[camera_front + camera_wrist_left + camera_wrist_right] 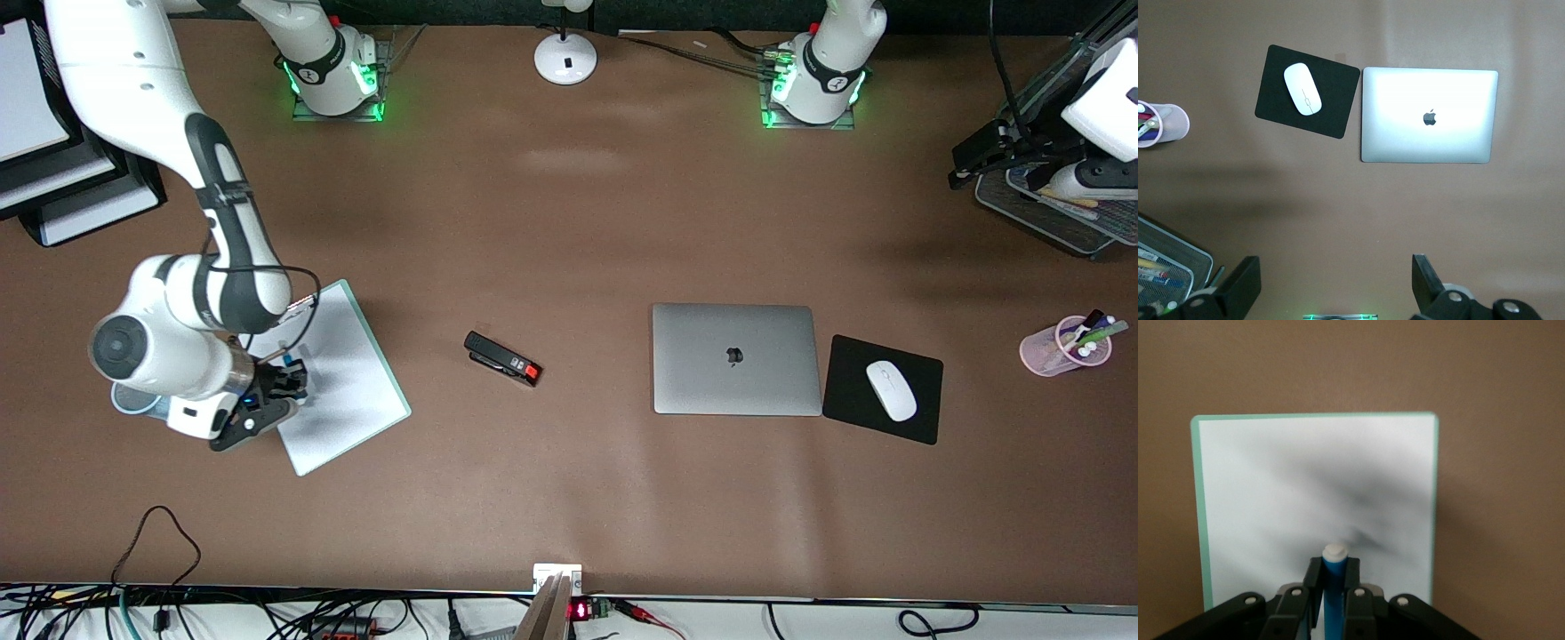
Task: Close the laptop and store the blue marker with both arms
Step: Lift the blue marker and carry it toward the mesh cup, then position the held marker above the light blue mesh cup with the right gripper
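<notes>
The laptop half of the job looks finished, so the marker step is the one in hand. Over at the right arm's end of the table, the right gripper hangs above the white board with its green edge, its fingers clamped on the blue marker. The marker is a thin, bright blue stick with a white end poking out past the fingertips. Toward the middle lies the black stapler with its orange tip. Then comes the laptop, shut flat, silver lid up with the dark apple logo showing. Just beside it is the black mouse pad carrying a white mouse. Toward the left arm's end stands the pink pen cup, but the marker probably belongs in the light blue cup beside the white board. Getting it there means a short carry by the right arm. The left gripper waits high up with its fingers spread and empty, looking down on the laptop.
</notes>
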Action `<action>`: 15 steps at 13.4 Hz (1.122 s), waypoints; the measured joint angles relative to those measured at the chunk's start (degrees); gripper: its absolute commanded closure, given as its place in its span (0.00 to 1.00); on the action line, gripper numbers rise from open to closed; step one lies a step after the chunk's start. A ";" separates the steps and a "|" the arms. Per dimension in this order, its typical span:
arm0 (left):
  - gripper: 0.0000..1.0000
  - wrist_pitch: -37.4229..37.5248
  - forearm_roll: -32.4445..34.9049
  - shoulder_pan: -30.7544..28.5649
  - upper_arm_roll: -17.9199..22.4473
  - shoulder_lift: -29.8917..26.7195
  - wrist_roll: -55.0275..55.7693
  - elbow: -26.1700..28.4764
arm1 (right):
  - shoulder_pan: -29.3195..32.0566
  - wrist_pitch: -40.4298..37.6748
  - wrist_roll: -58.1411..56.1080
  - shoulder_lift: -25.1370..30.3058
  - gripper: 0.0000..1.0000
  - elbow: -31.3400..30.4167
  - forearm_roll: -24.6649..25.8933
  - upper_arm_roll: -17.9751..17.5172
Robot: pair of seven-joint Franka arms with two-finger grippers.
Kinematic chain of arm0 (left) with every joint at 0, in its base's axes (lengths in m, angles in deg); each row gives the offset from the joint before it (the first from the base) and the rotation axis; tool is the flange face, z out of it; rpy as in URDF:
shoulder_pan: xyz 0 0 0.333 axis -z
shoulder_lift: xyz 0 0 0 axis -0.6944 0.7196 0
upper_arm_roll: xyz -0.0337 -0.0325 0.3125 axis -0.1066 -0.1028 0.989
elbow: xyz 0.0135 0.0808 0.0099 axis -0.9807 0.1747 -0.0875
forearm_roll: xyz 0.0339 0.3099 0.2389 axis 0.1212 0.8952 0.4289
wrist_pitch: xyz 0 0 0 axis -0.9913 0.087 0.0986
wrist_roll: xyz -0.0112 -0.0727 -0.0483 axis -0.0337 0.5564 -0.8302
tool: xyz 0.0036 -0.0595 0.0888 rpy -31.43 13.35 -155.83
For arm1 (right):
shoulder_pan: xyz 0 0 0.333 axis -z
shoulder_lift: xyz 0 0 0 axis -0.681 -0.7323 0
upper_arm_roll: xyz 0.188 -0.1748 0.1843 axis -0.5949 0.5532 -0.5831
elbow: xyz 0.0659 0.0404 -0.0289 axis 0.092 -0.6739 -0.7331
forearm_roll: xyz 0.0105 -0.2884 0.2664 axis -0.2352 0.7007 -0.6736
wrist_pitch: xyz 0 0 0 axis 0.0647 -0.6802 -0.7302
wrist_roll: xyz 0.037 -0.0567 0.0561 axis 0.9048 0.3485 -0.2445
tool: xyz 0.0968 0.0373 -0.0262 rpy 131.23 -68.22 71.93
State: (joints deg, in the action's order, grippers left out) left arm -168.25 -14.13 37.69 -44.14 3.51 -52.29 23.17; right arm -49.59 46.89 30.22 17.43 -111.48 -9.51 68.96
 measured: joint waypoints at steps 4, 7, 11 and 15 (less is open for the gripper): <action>0.00 -0.39 0.00 -0.06 0.06 0.41 0.00 -0.01 | 5.66 -5.52 -20.38 5.51 0.97 0.03 -8.36 0.26; 0.00 -0.39 0.00 -0.06 0.06 0.41 0.00 -0.03 | 9.96 -12.74 -33.49 8.20 0.97 0.29 -13.87 0.32; 0.00 -0.39 0.00 -0.06 0.05 0.41 0.00 -0.04 | 13.16 -22.07 -52.39 9.05 0.97 4.10 -16.88 0.33; 0.00 -0.39 0.00 -0.06 0.03 0.41 0.00 -0.04 | 15.93 -30.55 -71.47 9.07 0.98 5.13 -18.70 0.35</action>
State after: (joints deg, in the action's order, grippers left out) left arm -168.64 -14.13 37.63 -44.11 3.92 -52.29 23.13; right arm -33.65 16.34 -41.25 26.50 -106.35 -28.21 69.31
